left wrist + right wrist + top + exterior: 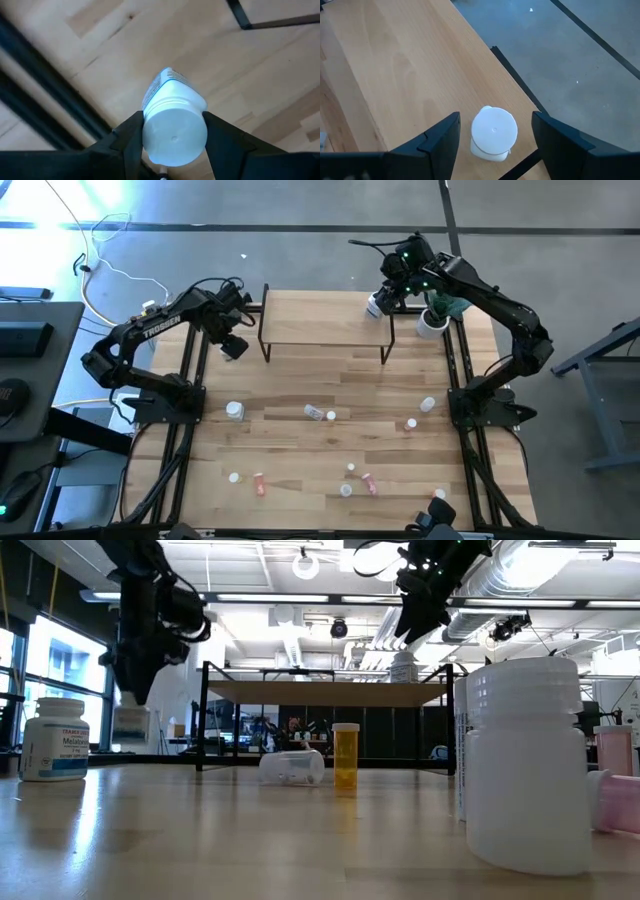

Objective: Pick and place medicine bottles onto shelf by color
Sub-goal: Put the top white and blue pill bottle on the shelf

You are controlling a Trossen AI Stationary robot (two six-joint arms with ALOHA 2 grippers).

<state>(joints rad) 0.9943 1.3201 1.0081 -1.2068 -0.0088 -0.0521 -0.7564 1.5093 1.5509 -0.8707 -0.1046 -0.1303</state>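
Right gripper (492, 137), fingers spread apart, hangs over the white-capped cylindrical medicine bottle (493, 133) standing upright at the light-wood shelf's (325, 322) right end, while the left gripper (172, 137), near the shelf's left end, clamps another white-capped white bottle (174, 125).

- left dark two-finger gripper (233, 346) raised near the table's far-left edge, fingers (131, 141) clamped on a white capped bottle (174, 125)
- right dark two-finger gripper (376, 304) over the far-right corner, fingers (442, 138) spread wide
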